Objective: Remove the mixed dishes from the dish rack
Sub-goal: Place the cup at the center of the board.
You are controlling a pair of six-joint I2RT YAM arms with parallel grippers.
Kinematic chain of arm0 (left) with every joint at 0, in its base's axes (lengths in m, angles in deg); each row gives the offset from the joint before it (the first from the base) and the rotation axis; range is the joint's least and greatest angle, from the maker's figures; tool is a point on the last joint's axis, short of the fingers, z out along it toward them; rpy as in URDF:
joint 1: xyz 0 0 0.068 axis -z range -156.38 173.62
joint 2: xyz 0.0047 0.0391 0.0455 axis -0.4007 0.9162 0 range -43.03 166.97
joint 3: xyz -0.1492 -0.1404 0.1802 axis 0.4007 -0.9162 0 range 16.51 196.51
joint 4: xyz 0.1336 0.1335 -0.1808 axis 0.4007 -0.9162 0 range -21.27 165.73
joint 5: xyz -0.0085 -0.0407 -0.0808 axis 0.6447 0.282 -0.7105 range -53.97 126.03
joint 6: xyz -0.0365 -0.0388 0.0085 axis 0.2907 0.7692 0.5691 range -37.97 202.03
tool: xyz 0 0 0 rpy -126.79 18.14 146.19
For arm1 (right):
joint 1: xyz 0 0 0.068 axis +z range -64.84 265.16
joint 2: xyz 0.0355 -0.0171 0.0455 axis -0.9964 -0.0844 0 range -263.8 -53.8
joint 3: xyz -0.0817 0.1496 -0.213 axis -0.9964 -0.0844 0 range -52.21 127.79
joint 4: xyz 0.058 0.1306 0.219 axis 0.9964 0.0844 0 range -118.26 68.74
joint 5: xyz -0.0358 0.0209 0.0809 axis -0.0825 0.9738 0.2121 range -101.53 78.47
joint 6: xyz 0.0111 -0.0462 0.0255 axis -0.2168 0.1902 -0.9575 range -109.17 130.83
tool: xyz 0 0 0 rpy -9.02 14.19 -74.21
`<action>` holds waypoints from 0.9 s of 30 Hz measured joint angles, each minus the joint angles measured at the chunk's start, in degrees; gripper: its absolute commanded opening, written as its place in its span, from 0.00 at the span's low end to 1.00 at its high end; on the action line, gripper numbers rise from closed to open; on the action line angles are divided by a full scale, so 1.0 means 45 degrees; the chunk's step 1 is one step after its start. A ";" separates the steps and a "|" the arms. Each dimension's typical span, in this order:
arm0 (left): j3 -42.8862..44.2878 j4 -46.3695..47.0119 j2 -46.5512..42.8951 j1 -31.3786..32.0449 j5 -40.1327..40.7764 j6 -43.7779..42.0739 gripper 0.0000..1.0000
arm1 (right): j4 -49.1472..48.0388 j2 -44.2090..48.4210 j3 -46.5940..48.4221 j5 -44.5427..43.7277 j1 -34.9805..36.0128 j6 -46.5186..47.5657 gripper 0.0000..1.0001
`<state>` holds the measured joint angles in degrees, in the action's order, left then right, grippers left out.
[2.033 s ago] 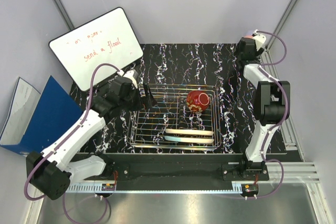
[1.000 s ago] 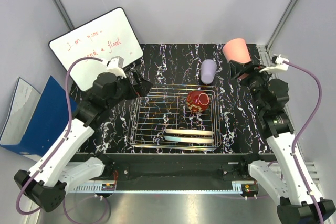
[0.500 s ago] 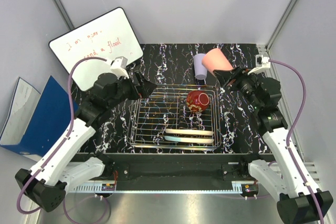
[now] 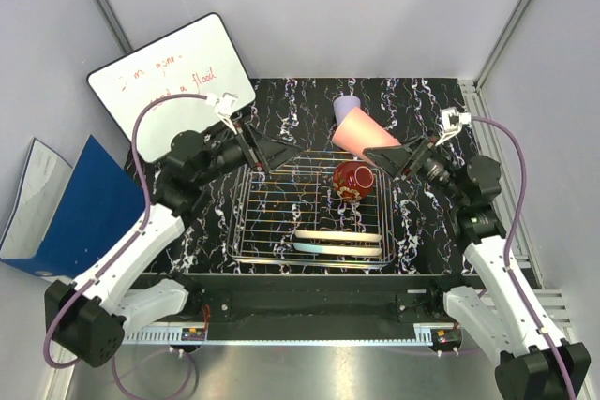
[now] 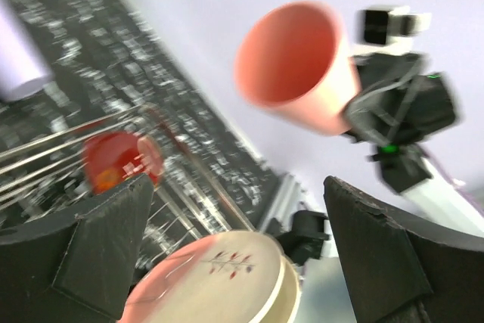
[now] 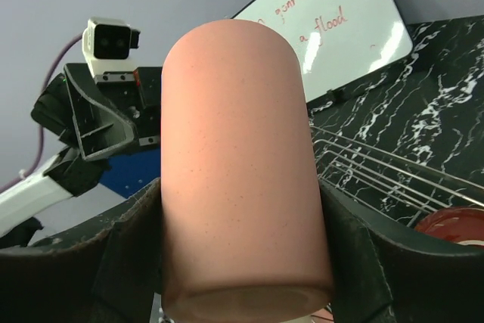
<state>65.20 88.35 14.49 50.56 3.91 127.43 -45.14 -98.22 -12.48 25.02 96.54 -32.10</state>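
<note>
1. top view: the right gripper (image 4: 382,154) is clamping the salmon-pink cup (image 4: 359,132) near its base and holding it tilted in the air above the 1 o'clock corner of the dish rack (image 4: 246,222), mouth pointing toward 10 o'clock. the lavender cup (image 4: 346,103) is sitting on the table (image 4: 300,100) just past the rack at 12 o'clock, partly hidden by the pink one. the red bowl (image 4: 353,180) is lying in the rack's 2 o'clock part, and the two plates (image 4: 337,241) are standing on edge along its 6 o'clock side. the left gripper (image 4: 274,152) is hovering over the 11 o'clock corner, jaws wide apart and empty
2. left wrist view, blurred: the left fingers (image 5: 106,240) are spreading to both lower corners with nothing between them. past them the pink-and-cream plate (image 5: 219,277) is showing at 6 o'clock, the bowl at 9 o'clock, and the pink cup's open mouth at 12 o'clock
3. right wrist view: the pink cup is filling the centre, the right fingers (image 6: 363,255) pressing on both its sides. the whiteboard (image 6: 333,20) is showing at 1 o'clock, the rack wires at 4 o'clock
4. judgement: the pink cup is being unloaded; the next move is calling for holding it sideways in the air above the rack and closing the left gripper on it too
</note>
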 measured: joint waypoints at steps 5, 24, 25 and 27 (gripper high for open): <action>-0.0117 0.2613 0.0991 0.0049 -0.1010 0.1107 0.99 | -0.0797 -0.0282 -0.0452 0.0452 0.0321 -0.0675 0.00; 0.0534 0.3789 0.2239 0.1710 -0.2025 0.1112 0.17 | -0.1996 -0.1977 -0.0529 -0.0058 0.2696 -0.0840 0.00; 0.0534 0.3755 0.2244 0.1715 -0.2050 0.1069 0.05 | -0.2006 -0.2006 -0.0529 -0.0034 0.2735 -0.0860 0.00; 0.0539 0.3599 0.2254 0.1651 -0.2113 0.0976 0.00 | -0.2098 -0.1996 -0.0529 0.0073 0.2827 -0.0889 0.00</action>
<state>67.63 104.55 24.63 57.99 -5.60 131.83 -54.58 -107.21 -14.87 25.35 109.26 -36.10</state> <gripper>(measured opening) 0.156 0.762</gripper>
